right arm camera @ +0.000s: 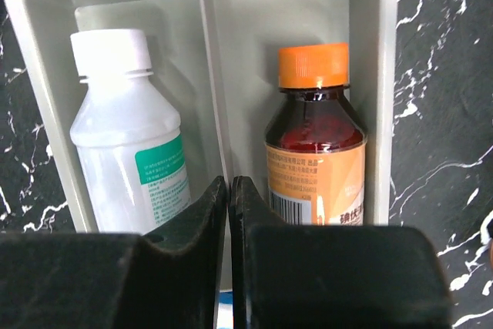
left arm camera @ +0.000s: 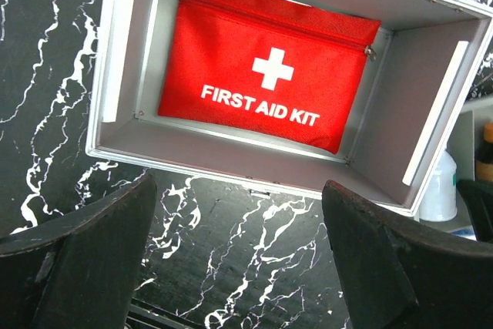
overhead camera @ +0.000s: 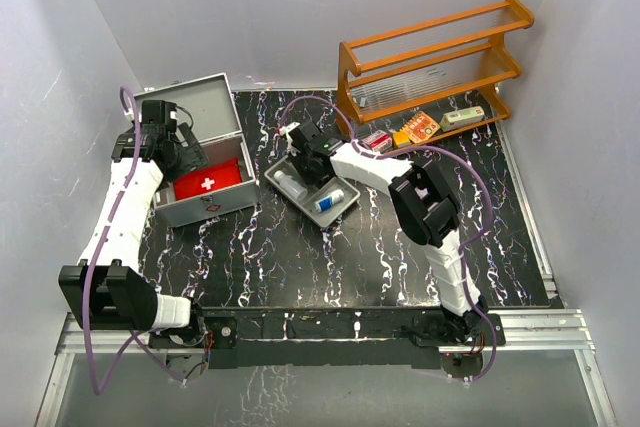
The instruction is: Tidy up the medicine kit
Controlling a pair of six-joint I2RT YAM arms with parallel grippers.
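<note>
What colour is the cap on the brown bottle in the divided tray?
Orange. The cap shows best in the right wrist view.

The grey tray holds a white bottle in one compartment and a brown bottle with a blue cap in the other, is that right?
Not quite. The brown bottle has an orange cap, not a blue one; the right wrist view shows it. The white bottle does lie in the other compartment of the grey tray.
</note>
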